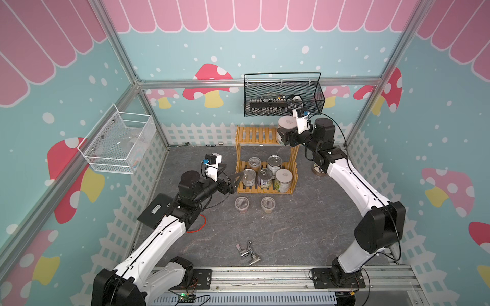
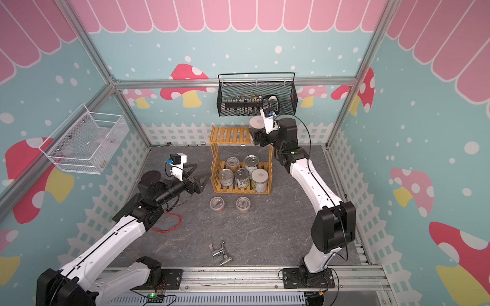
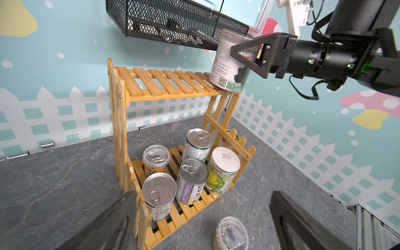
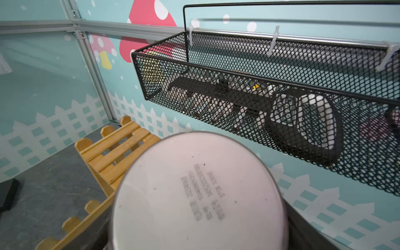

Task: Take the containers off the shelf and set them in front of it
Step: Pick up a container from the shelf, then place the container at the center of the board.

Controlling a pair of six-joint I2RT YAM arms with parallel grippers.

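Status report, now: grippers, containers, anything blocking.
Left gripper open, by lower tier. Right gripper shut on white-lidded jar, tilted at shelf top-tier edge. Five containers on lower tier, two clear tubs out front. Black wire basket close overhead.

My grey table [image 1: 291, 233] bears the shelf [image 1: 254, 135]. Just before the shelf stand two clear tubs [image 1: 241, 204] [image 1: 268, 204]; farther out, a chrome faucet [image 1: 248, 253]. Its lower tier holds three tins [image 1: 249, 177] [image 1: 265, 177] [image 1: 274, 160], a third tub [image 1: 254, 162], a white-lidded jar [image 1: 283, 177]. A second white-lidded jar [image 1: 285, 123] tilts at its top tier's right end.
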